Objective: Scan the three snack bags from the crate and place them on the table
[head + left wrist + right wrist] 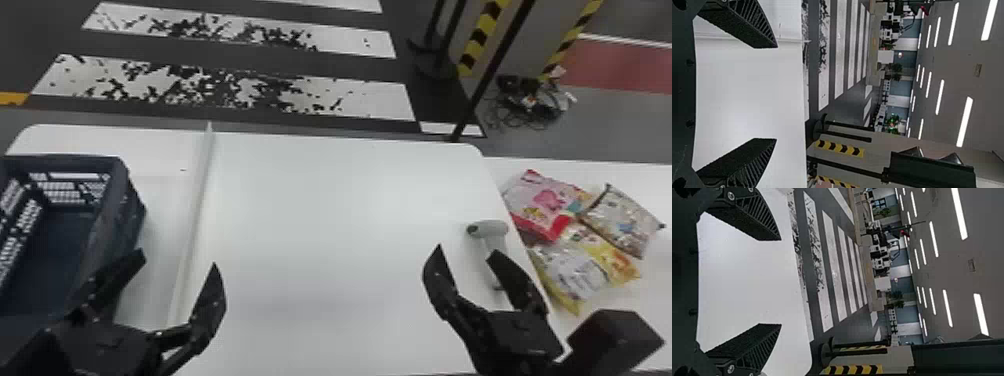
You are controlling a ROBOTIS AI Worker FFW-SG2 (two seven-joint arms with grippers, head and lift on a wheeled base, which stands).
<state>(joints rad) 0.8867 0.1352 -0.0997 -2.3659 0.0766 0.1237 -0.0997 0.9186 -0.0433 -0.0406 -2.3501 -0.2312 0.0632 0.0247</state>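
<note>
Well, the right gripper [466,250] stands wide with nothing between its fingers, and the left gripper [177,258] is spread just as wide, also without a load. From the head, one right finger crosses the handle of the scanner [492,229] on the white table [320,210]; whether they touch, I can't tell. Just past that table's edge, the pink bag [545,200], the yellow bag [570,272] and the silvery bag [622,220] lie close together on the side table [615,175]. Away on the left sits the crate [132,210].

I'd guess the placing is done, though nothing proves the scans. Better to raise the right gripper a little before drawing it back, as I can't tell how that finger stands to the scanner. Both arms should leave gently, well away from bags and crate.
</note>
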